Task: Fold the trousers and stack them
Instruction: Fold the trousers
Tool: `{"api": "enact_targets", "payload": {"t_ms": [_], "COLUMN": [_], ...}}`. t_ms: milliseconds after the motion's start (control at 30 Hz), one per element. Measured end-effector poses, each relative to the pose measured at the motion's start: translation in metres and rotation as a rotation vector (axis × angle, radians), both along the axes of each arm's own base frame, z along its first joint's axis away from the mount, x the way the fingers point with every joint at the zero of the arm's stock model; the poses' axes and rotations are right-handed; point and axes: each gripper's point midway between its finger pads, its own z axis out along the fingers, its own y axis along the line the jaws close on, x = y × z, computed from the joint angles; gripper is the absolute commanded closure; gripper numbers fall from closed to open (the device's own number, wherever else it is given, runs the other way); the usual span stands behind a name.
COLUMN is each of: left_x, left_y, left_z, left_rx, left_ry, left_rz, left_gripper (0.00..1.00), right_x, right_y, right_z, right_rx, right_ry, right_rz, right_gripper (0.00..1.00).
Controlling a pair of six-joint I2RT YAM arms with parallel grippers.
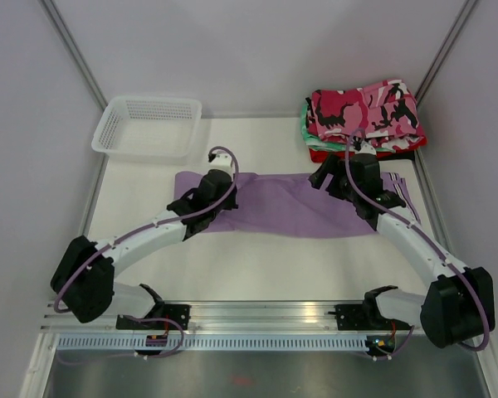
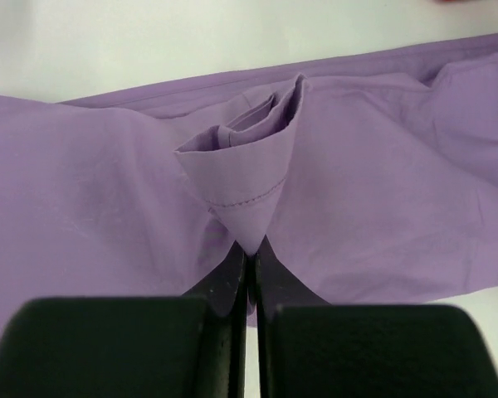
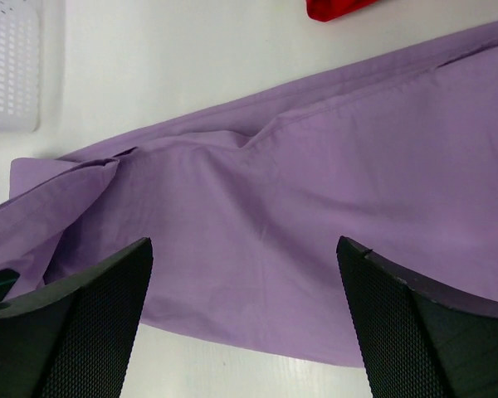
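The lilac trousers lie flat and lengthwise across the middle of the table. My left gripper is at their left end, shut on a pinched-up fold of lilac fabric, with the jaws pressed together on the cloth. Over the right part of the same trousers hovers my right gripper, wide open with nothing between its fingers; only the lilac cloth shows below. The pink, white and black camouflage trousers sit folded on top of a pile at the back right.
A white perforated basket stands at the back left, its corner also in the right wrist view. Under the camouflage pair lie a green-and-white folded garment and a red one. Walls close in the table's sides.
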Motion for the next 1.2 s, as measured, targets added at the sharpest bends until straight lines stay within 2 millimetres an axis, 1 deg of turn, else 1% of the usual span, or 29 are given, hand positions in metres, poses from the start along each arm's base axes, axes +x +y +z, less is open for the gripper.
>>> {"api": "enact_targets", "payload": {"t_ms": [67, 167, 267, 367, 433, 500, 633, 733, 800, 833, 867, 900, 933, 967, 1067, 1133, 1200], "left_x": [0.003, 0.014, 0.021, 0.018, 0.014, 0.003, -0.023, -0.034, -0.038, -0.039, -0.04, -0.04, -0.041, -0.042, -0.044, -0.044, -0.046], "left_y": [-0.015, -0.032, -0.044, -0.051, -0.058, -0.069, -0.09, -0.096, -0.094, -0.093, -0.092, -0.092, -0.092, -0.092, -0.094, -0.097, -0.097], "left_z": [-0.005, -0.008, -0.005, -0.002, -0.003, -0.008, -0.024, -0.038, -0.049, -0.054, -0.058, -0.062, -0.064, -0.066, -0.064, -0.054, -0.041], "left_rx": [-0.001, 0.001, -0.02, -0.053, -0.067, -0.067, -0.045, -0.022, -0.001, 0.009, 0.019, 0.026, 0.025, 0.031, 0.034, 0.02, -0.006], "left_ry": [0.009, 0.023, 0.021, 0.018, 0.009, 0.009, 0.026, 0.044, 0.06, 0.069, 0.077, 0.083, 0.091, 0.101, 0.124, 0.123, 0.111], "left_rz": [0.005, 0.045, 0.08, 0.086, 0.068, 0.033, -0.043, -0.071, -0.074, -0.074, -0.073, -0.074, -0.071, -0.076, -0.082, -0.09, -0.096], "left_gripper": [0.98, 0.98, 0.98, 0.98, 0.98, 0.98, 0.98, 0.98, 0.82, 0.66, 0.32, 0.24, 0.17, 0.05, 0.0, 0.0, 0.0], "right_x": [-0.004, -0.009, -0.015, -0.021, -0.025, -0.027, -0.026, -0.022, -0.019, -0.017, -0.015, -0.014, -0.013, -0.012, -0.012, -0.013, -0.013], "right_y": [-0.005, -0.005, -0.003, 0.001, 0.005, 0.012, 0.028, 0.036, 0.038, 0.04, 0.042, 0.043, 0.045, 0.046, 0.053, 0.059, 0.067], "right_z": [-0.001, -0.007, -0.014, -0.023, -0.027, -0.029, -0.031, -0.035, -0.035, -0.035, -0.035, -0.036, -0.038, -0.041, -0.051, -0.056, -0.059], "right_rx": [-0.006, -0.013, -0.007, 0.014, 0.047, 0.1, 0.223, 0.288, 0.311, 0.323, 0.333, 0.341, 0.348, 0.352, 0.357, 0.35, 0.339], "right_ry": [0.01, 0.037, 0.063, 0.093, 0.108, 0.12, 0.132, 0.149, 0.153, 0.153, 0.152, 0.154, 0.16, 0.166, 0.199, 0.216, 0.224], "right_rz": [-0.01, 0.003, 0.02, 0.033, 0.039, 0.041, 0.041, 0.033, 0.028, 0.027, 0.028, 0.029, 0.031, 0.035, 0.052, 0.069, 0.095], "right_gripper": [0.02, 0.02, 0.02, 0.02, 0.02, 0.02, 0.02, 0.02, 0.02, 0.02, 0.02, 0.02, 0.02, 0.02, 0.02, 0.02, 0.02]}}
